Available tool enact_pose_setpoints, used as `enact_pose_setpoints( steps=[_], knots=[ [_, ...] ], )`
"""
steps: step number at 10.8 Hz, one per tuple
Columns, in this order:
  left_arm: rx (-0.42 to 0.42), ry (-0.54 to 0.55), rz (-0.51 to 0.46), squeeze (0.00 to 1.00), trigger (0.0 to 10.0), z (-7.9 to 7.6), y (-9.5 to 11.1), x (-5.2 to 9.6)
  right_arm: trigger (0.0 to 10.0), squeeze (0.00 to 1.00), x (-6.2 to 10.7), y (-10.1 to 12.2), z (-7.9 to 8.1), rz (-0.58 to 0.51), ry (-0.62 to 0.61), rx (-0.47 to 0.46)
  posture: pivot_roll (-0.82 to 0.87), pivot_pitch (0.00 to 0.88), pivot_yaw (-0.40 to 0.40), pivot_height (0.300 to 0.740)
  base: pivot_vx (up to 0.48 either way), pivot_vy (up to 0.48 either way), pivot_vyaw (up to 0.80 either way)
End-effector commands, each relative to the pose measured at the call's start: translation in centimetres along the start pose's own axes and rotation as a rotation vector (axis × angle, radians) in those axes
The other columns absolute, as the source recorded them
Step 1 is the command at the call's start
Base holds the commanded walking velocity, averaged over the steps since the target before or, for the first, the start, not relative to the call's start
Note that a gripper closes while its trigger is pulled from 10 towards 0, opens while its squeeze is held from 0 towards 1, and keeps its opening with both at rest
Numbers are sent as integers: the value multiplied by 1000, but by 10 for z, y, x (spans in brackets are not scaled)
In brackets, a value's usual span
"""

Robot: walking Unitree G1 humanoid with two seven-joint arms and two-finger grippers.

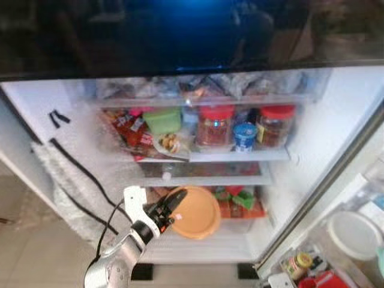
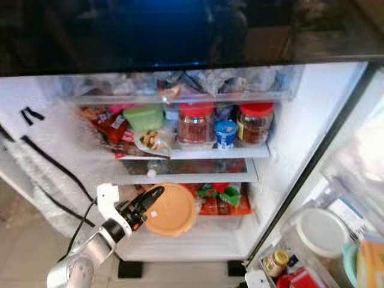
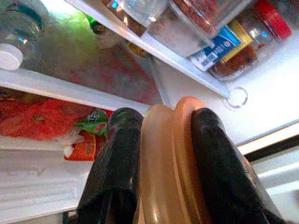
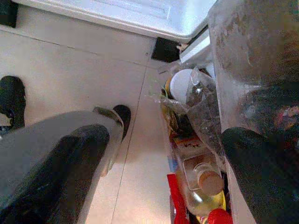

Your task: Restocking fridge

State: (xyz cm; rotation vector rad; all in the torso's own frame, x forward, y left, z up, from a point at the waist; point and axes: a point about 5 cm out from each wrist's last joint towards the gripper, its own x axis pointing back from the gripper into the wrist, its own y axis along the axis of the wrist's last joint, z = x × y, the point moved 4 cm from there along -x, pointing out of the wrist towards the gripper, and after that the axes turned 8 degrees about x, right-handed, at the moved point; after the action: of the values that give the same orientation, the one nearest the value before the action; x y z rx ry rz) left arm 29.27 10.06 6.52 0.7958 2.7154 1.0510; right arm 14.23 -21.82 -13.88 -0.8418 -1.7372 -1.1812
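Note:
A round orange lidded container [image 1: 197, 213] is held in the air in front of the fridge's lowest shelf [image 1: 204, 243]. My left gripper [image 1: 174, 207] reaches in from the lower left and is shut on the container's left rim. In the left wrist view its two black fingers [image 3: 117, 168] clamp either side of the orange container [image 3: 170, 158]. Behind the container lie red and green snack packets [image 1: 240, 201]. In the right wrist view my right gripper [image 4: 166, 135] hangs open over the floor beside the door bins, holding nothing.
The middle shelf carries two red-lidded jars [image 1: 215, 125], a blue tub [image 1: 245, 137], a green box [image 1: 162, 120] and snack packs. A bottle [image 1: 168, 174] lies on the shelf below. On the right, the open door's bins [image 1: 354, 235] hold a white lid, small jars and an oil bottle [image 4: 201, 182].

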Motion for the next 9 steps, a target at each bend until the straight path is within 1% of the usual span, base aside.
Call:
enact_pose_setpoints(
  steps=[1, 5, 6, 8, 9],
  knots=[
    [-11, 8, -13, 0, 10000, 2, 3, 1, 10000, 0, 1, 0, -8, -2, -25, -21, -71, 0, 13, 740, 289, 0, 0],
    [-10, 2, -11, 0, 10000, 1, 3, 0, 10000, 0, 1, 1, -7, -13, -13, -28, -70, 0, 13, 740, 312, 0, 0],
    [-8, 0, -11, 0, 10000, 0, 3, 0, 10000, 0, 1, 1, -7, -13, -13, -29, -68, 0, 13, 740, 319, 0, -406],
    [-7, -8, -7, 0, 10000, -2, 3, -1, 10000, 0, 1, 2, -7, -18, -16, -30, -69, 0, 14, 740, 317, 0, 0],
    [-4, -15, 1, 0, 10000, -2, 2, -1, 10000, 0, 1, 2, -7, -20, -16, -34, -70, 0, 14, 740, 0, 0, 0]
  ],
)
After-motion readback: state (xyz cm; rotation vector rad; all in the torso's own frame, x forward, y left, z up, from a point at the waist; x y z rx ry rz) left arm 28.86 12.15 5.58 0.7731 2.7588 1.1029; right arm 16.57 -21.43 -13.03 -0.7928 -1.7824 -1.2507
